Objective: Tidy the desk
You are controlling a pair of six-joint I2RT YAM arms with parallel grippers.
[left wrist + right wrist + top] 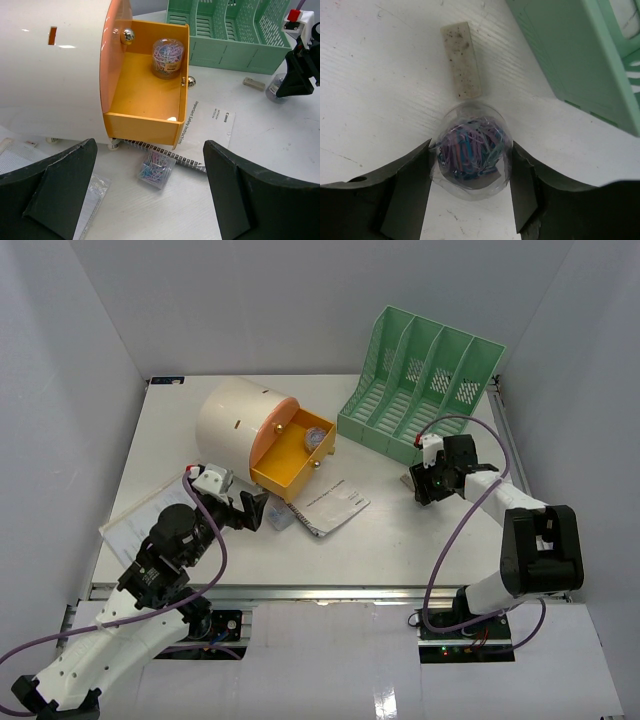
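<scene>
White desk [400,540], seen from above, walled in white on three sides with a metal rail along its near edge. At the back left lies a cream cylindrical drawer box [235,420] on its side. Its orange drawer [145,95] is pulled out, and a clear round tub of coloured paper clips [167,57] stands in the drawer's far corner. A mint-green file rack [420,385] sits at the back right.

The right gripper [471,147] reaches down just in front of the rack. Its two dark fingers are closed on a second clear tub of paper clips [470,170], one pad against each side, and the tub stands on the desk. A small beige eraser [461,60] lies flat just beyond it, nearly touching.

The left gripper [150,150] hovers in front of the open drawer with its fingers spread wide, holding nothing. Below it, on the desk, lies a small square clear box of paper clips [156,169]. Just beside that is a white instruction booklet [210,125] — part of it is tucked under the drawer's front corner. A printed sheet [130,525] lies near the desk's left edge, partly under the left arm.
</scene>
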